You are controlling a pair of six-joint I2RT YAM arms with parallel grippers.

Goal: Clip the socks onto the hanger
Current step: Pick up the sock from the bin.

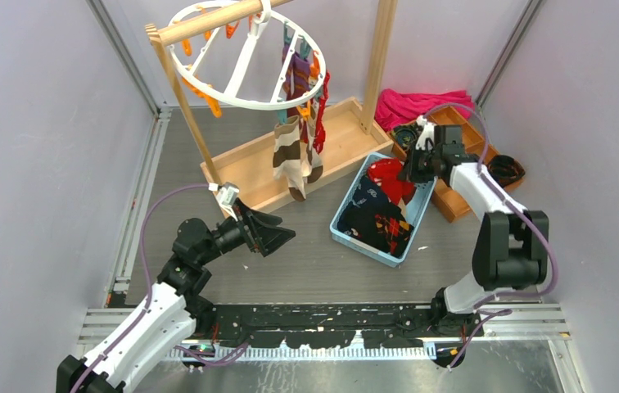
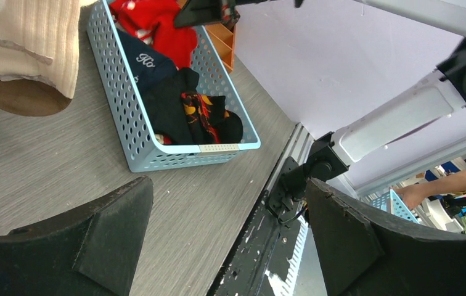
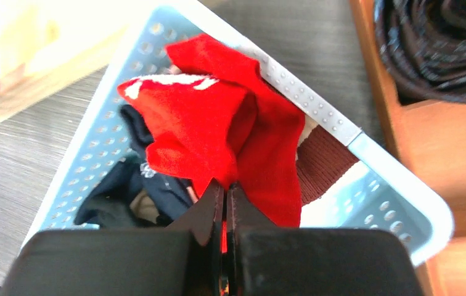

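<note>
A round white clip hanger (image 1: 241,61) with orange clips hangs from a wooden bar; several socks (image 1: 298,147) dangle from its right side. A light blue basket (image 1: 347,214) holds more socks, dark ones and a red sock (image 3: 218,132) at its far end. My right gripper (image 3: 225,188) is shut on the red sock, just above the basket's far corner (image 1: 411,168). My left gripper (image 1: 277,236) stands open over the table, left of the basket, with nothing between its fingers (image 2: 104,231).
The hanger's wooden frame stands on a wooden tray (image 1: 343,135) behind the basket. An orange wooden box (image 1: 462,201) with dark items lies at the right, a pink cloth (image 1: 408,105) behind it. Grey walls close both sides.
</note>
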